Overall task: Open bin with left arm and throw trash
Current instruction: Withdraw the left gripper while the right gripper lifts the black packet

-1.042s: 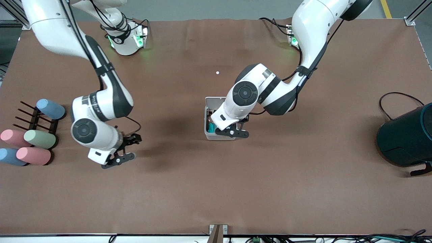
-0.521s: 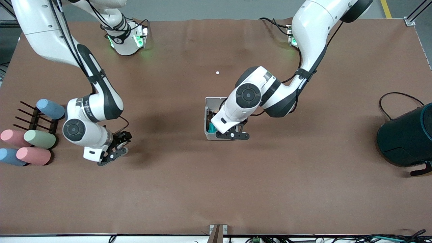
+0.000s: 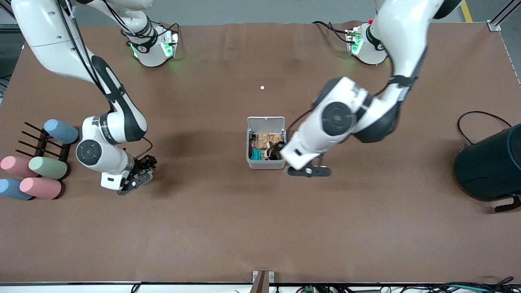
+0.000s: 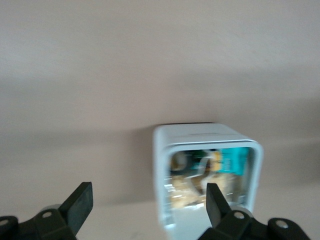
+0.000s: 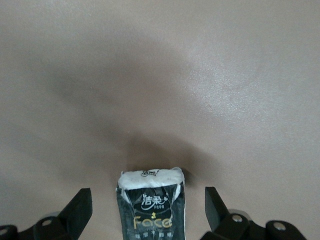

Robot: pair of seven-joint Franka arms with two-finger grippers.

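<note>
- We see the bin (image 3: 265,163) mid-surface, lid (image 3: 266,122) up, already holding scraps.
- The black wrapper (image 5: 151,206) lies between the right claw's (image 3: 134,181) spread fingers, at the right arm's end.
- The left claw (image 3: 308,171), spread and empty, hangs just beside the bin.

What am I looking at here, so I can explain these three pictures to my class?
Two white robot arms work at a brown table. The big picture looks down from across the table. The two small ones come from a camera on each arm's wrist. The left gripper, fingers open and holding nothing, hangs beside the small grey bin. The bin's lid is flipped up, showing rubbish inside. The right gripper is also open. Its wrist camera shows a black packet between its fingers, not gripped. Pastel cylinders and a dark teal cylinder sit at the table's ends.
</note>
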